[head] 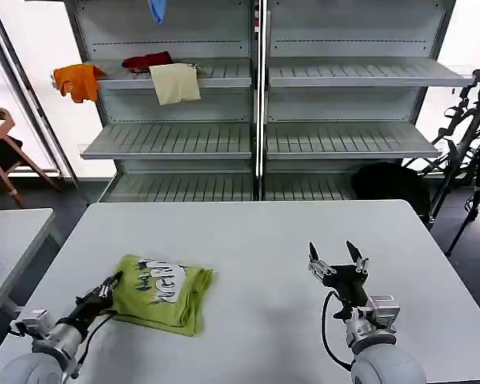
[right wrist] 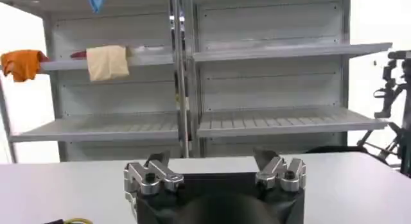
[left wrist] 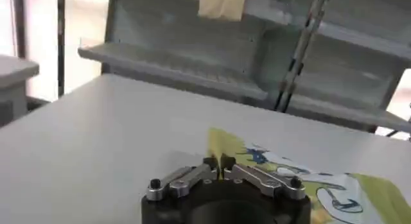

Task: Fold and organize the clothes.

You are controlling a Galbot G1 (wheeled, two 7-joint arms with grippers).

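Note:
The lime-green T-shirt (head: 165, 294) lies folded on the white table (head: 256, 240) at the front left, its white-and-dark print facing up. My left gripper (head: 114, 281) sits at the shirt's left edge, shut on a pinch of the green fabric. In the left wrist view the fingertips (left wrist: 219, 165) meet with a sliver of the T-shirt (left wrist: 289, 177) between them. My right gripper (head: 337, 258) hovers above the table at the front right, well away from the shirt, open with nothing between its fingers. The right wrist view shows those fingers (right wrist: 157, 165) spread wide.
Grey shelving (head: 260, 104) stands behind the table, holding an orange garment (head: 78, 81), a red one (head: 146, 60), a cream cloth (head: 174, 82) and a blue piece (head: 157, 10). A second table (head: 8, 240) sits at the left, a wooden chair (head: 4, 144) beyond it, black stands (head: 464, 144) at the right.

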